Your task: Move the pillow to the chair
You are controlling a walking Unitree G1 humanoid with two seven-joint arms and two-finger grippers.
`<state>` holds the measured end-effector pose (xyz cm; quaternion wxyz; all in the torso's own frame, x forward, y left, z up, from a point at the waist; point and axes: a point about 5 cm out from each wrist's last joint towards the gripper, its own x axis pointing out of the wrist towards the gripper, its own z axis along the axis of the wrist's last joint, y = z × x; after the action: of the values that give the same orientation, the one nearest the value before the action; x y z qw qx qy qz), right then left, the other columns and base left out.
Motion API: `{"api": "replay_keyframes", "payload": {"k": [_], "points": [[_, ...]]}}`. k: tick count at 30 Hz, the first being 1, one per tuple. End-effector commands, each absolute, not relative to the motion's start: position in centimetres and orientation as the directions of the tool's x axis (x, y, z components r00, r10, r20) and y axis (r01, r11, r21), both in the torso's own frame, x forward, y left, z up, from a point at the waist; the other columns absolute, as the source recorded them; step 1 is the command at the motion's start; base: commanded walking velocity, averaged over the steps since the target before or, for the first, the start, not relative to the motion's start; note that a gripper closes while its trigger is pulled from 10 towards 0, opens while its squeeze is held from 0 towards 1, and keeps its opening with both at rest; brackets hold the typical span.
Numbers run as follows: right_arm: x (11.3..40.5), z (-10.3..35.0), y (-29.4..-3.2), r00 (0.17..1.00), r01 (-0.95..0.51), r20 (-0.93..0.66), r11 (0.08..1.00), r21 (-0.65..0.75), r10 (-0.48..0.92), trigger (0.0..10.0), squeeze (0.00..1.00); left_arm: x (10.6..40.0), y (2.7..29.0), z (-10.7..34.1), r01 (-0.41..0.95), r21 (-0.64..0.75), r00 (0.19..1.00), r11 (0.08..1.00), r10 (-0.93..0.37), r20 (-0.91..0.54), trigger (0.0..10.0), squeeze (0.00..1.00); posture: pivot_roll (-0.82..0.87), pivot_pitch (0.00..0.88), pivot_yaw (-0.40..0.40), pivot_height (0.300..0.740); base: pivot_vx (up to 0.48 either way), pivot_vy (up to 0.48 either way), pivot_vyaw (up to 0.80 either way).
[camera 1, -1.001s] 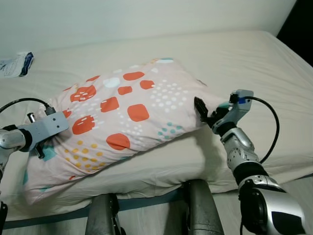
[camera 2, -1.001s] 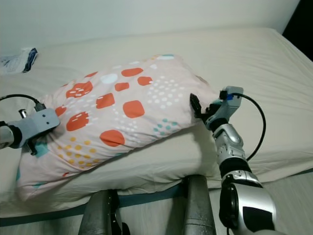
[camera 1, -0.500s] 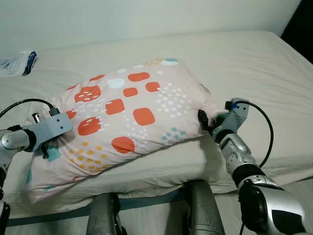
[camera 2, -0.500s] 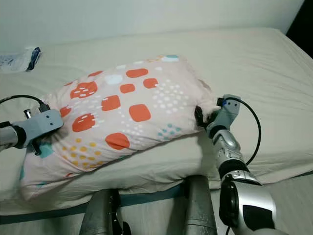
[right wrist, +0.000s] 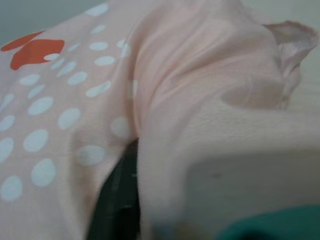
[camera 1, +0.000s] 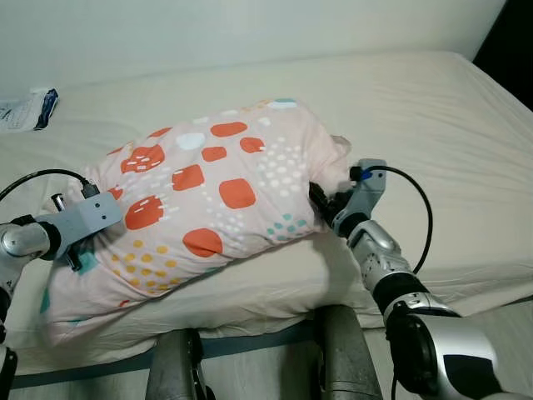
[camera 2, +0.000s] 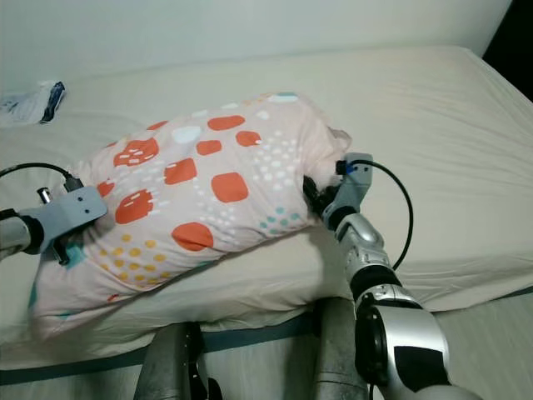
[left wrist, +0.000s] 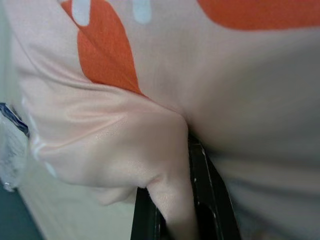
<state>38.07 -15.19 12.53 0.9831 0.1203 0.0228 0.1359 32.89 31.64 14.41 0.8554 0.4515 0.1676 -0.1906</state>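
**Q:** Where does the pillow lie?

**A:** The pillow (camera 1: 208, 200), pale pink with orange patches and white, teal and yellow dots, lies slantwise on the bed (camera 1: 433, 108), near its front edge, between my two arms. A small white and blue packet (camera 1: 25, 108) rests well apart from it, at the far left of the bed.

**Q:** How do your grippers stand?

**A:** My left gripper (camera 1: 73, 257) is at the pillow's left end. In the left wrist view a fold of pink fabric (left wrist: 165, 200) is pinched between my black fingers (left wrist: 207, 200), so these jaws are clamped on the pillow. My right gripper (camera 1: 321, 198) presses into the pillow's right end, just below its bunched corner (camera 1: 337, 154). In the right wrist view cloth drapes over one dark finger (right wrist: 117, 200); whether these jaws are apart or together, I cannot tell.
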Motion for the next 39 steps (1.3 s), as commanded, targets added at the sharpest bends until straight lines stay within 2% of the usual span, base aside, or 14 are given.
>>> {"api": "replay_keyframes", "payload": {"k": [1, 8, 10, 12, 13, 15, 16, 17, 21, 23, 24, 31, 37, 39], "points": [[37.7, 11.8, -14.0, 0.957, -0.277, -0.014, 0.924, 0.264, 0.291, 0.0, 0.0, 32.6, 30.9, 13.1, 0.491, 0.671, 0.862, 0.556, -0.199, -0.466, 10.0, 0.0, 0.09, 0.185, 0.02, 0.553, 0.0, 0.0, 0.0], [37.6, 12.4, -14.5, 0.97, -0.244, 0.06, 0.926, 0.289, 0.237, 0.0, 0.0, 32.6, 29.8, 11.9, 0.412, 0.602, 0.898, 0.684, -0.19, -0.398, 10.0, 0.0, 0.06, 0.124, 0.003, 0.553, 0.0, 0.0, 0.0], [37.5, 12.4, -14.5, 0.971, -0.239, 0.076, 0.922, 0.306, 0.226, 0.0, 0.0, 32.8, 29.6, 11.9, 0.365, 0.571, 0.916, 0.736, -0.174, -0.361, 10.0, 0.0, 0.05, 0.099, -0.003, 0.553, 0.0, 0.0, 0.0], [37.5, 12.8, -14.5, 0.973, -0.226, 0.11, 0.917, 0.329, 0.201, 0.0, 0.0, 33.2, 28.9, 12.0, 0.245, 0.447, 0.954, 0.86, -0.133, -0.267, 10.0, 0.0, 0.05, 0.079, -0.01, 0.553, 0.0, 0.0, 0.0], [37.5, 12.8, -14.5, 0.973, -0.226, 0.11, 0.917, 0.329, 0.201, 0.0, 0.0, 33.2, 28.9, 12.0, 0.245, 0.447, 0.954, 0.86, -0.133, -0.267, 10.0, 0.0, 0.05, 0.079, -0.01, 0.553, 0.0, 0.0, 0.0], [37.4, 13.2, -14.4, 0.971, -0.227, 0.147, 0.913, 0.338, 0.187, 0.0, 0.0, 33.5, 27.6, 11.7, 0.106, 0.217, 0.982, 0.97, -0.069, -0.174, 10.0, 0.0, 0.04, 0.034, -0.027, 0.553, 0.0, 0.0, 0.0], [37.4, 13.2, -14.4, 0.971, -0.227, 0.147, 0.913, 0.338, 0.187, 0.0, 0.0, 33.5, 27.6, 11.7, 0.106, 0.217, 0.982, 0.97, -0.069, -0.174, 10.0, 0.0, 0.04, 0.034, -0.027, 0.553, 0.0, 0.0, 0.0], [37.3, 13.2, -14.1, 0.969, -0.232, 0.158, 0.911, 0.34, 0.188, 0.0, 0.0, 33.5, 26.5, 11.3, 0.061, 0.085, 0.987, 0.995, -0.047, -0.153, 10.0, 0.0, 0.03, 0.016, -0.032, 0.553, 0.0, 0.0, 0.0], [36.8, 13.0, -12.8, 0.956, -0.276, 0.177, 0.916, 0.292, 0.232, 0.0, 0.0, 33.3, 21.9, 9.5, -0.009, -0.253, 0.986, 0.967, -0.034, -0.166, 10.0, 0.0, 0.02, 0.0, -0.046, 0.553, 0.0, 0.0, 0.0], [36.7, 13.0, -12.5, 0.952, -0.287, 0.184, 0.92, 0.266, 0.244, 0.0, 0.0, 33.3, 21.2, 9.3, -0.023, -0.301, 0.985, 0.953, -0.03, -0.17, 10.0, 0.0, 0.02, 0.0, -0.046, 0.553, 0.0, 0.0, 0.0], [36.6, 13.1, -12.4, 0.95, -0.293, 0.187, 0.923, 0.249, 0.25, 9.8, 0.0, 33.3, 20.8, 9.3, -0.033, -0.327, 0.984, 0.944, -0.026, -0.174, 10.0, 0.0, 0.02, 0.0, -0.046, 0.553, 0.0, 0.0, 0.0], [35.8, 12.1, -12.0, 0.948, -0.297, 0.142, 0.951, 0.083, 0.284, 10.0, 0.0, 32.7, 17.2, 8.8, -0.022, -0.388, 0.977, 0.921, -0.064, -0.206, 10.0, 0.0, 0.02, 0.0, -0.076, 0.553, 0.0, 0.0, 0.0], [35.5, 11.2, -11.9, 0.955, -0.286, 0.101, 0.958, 0.04, 0.28, 10.0, 0.0, 31.8, 16.2, 8.3, 0.062, -0.107, 0.969, 0.992, -0.085, -0.23, 10.0, 0.0, 0.03, 0.0, -0.077, 0.553, 0.0, 0.0, 0.0], [35.5, 11.2, -11.9, 0.955, -0.286, 0.101, 0.958, 0.04, 0.28, 10.0, 0.0, 31.8, 16.2, 8.3, 0.062, -0.107, 0.969, 0.992, -0.085, -0.23, 10.0, 0.0, 0.03, 0.0, -0.077, 0.553, 0.0, 0.0, 0.0]]}}
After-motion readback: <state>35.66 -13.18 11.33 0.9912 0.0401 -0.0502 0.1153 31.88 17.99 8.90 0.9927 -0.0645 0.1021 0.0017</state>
